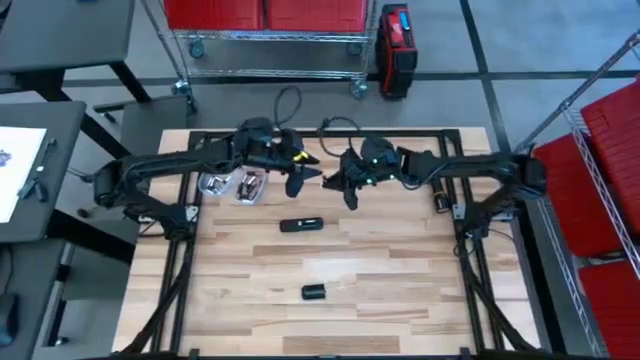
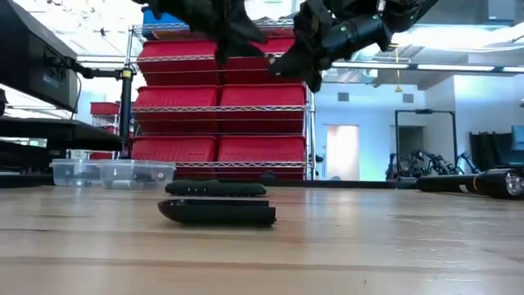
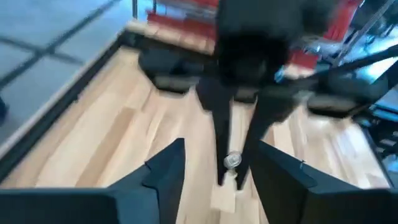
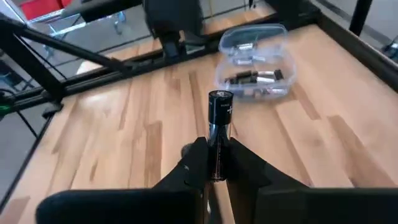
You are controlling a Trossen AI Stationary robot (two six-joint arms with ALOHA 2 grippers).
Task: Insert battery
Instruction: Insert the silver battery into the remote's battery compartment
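The right gripper (image 4: 214, 163) pinches a battery (image 4: 219, 127) roughly level above the bench's (image 1: 400, 300) far middle. The left gripper (image 3: 211, 168) hangs beside it, fingers spread (apparently empty, though blurred).

Dark metal over pale wood.

My right gripper (image 4: 211, 163) is black, and the battery (image 4: 219, 127) pinched in it is black with a silvery end cap. My left gripper (image 3: 211, 168) is the same dark black. The table (image 1: 400, 260) is light tan wood in streaked planks. The flashlight (image 1: 302, 224) and its cap (image 1: 315, 292) are black. The containers (image 4: 255, 59) are clear plastic. Red bins (image 2: 221, 123) fill the shelves behind.
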